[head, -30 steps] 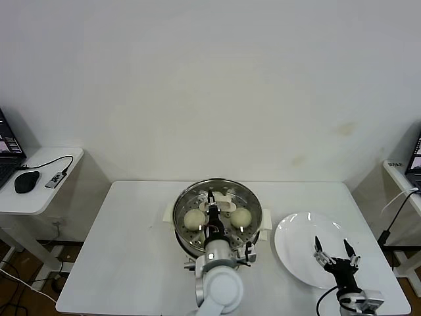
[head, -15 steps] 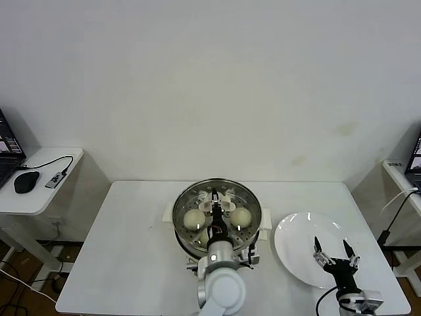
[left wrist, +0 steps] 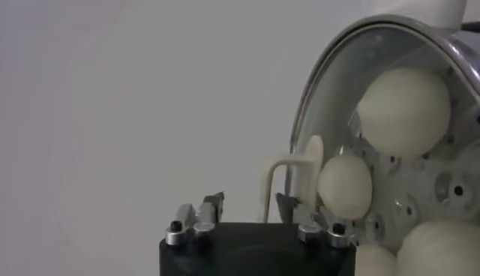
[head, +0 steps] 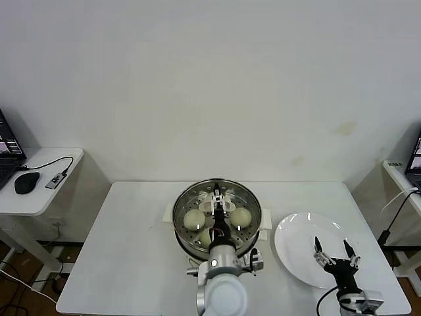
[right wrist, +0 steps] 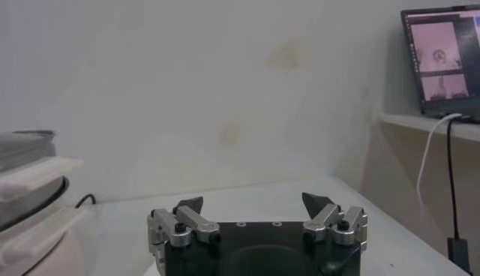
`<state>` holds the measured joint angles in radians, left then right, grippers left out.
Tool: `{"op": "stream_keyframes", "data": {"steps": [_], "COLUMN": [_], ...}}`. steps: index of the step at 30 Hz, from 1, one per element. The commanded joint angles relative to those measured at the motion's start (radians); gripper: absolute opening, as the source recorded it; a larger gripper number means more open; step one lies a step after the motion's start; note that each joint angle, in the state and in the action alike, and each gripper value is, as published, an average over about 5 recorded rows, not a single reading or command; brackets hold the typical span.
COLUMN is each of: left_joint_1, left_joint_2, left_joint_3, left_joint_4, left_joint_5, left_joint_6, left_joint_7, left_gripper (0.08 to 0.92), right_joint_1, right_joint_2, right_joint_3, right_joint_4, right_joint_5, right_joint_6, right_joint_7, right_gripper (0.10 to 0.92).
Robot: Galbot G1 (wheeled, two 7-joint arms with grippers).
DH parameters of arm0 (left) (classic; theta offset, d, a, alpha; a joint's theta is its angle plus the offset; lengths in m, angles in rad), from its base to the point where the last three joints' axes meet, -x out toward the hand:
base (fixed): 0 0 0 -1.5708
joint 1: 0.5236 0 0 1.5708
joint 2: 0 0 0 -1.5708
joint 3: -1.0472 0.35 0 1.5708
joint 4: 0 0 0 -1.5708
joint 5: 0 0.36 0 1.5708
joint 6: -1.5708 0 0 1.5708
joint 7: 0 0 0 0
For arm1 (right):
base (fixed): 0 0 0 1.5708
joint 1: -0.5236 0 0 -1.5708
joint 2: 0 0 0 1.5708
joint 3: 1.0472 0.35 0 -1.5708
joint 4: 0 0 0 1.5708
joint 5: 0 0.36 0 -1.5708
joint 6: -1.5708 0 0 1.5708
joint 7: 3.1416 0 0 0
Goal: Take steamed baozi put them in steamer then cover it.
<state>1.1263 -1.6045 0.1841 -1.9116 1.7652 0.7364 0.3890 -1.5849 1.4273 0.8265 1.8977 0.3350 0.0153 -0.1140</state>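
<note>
White table (head: 131, 263): covered steamer (head: 217, 217) holds perhaps four baozi (head: 194, 218); left gripper (head: 218, 201) apart.

Readable text: none anywhere in these views.
Laptop screen (right wrist: 442, 61): shows pinkish windows with small marks, too small to read.
Steamer (head: 217, 217): no brand or label visible.
Plate (head: 296, 247): plain, no print.
Wall (head: 210, 85): bare, no signs.
</note>
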Motion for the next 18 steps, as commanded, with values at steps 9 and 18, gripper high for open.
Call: {"op": "stream_keyframes", "data": {"steps": [9,18], "left_joint_1": [0.114,0.124], "left_joint_2": [0.021,0.104], "left_joint_3": [0.004,-0.199], "left_joint_4": [-0.174,-0.286], "left_joint_5": [-0.065,-0.446], "left_joint_6": [0.02,-0.105], "left_joint_7": [-0.002,-0.191], "left_gripper": [0.822,0.823], "right_joint_1": [-0.004,-0.003], "right_joint_2": [-0.013,-0.025], "right_joint_3": [0.0,-0.014], "right_joint_4": [0.013,0.015], "right_joint_5": [0.005,0.013], "right_joint_6": [-0.003,0.005], "right_joint_7": [0.003,0.007], "right_gripper": [0.823,0.823]}}
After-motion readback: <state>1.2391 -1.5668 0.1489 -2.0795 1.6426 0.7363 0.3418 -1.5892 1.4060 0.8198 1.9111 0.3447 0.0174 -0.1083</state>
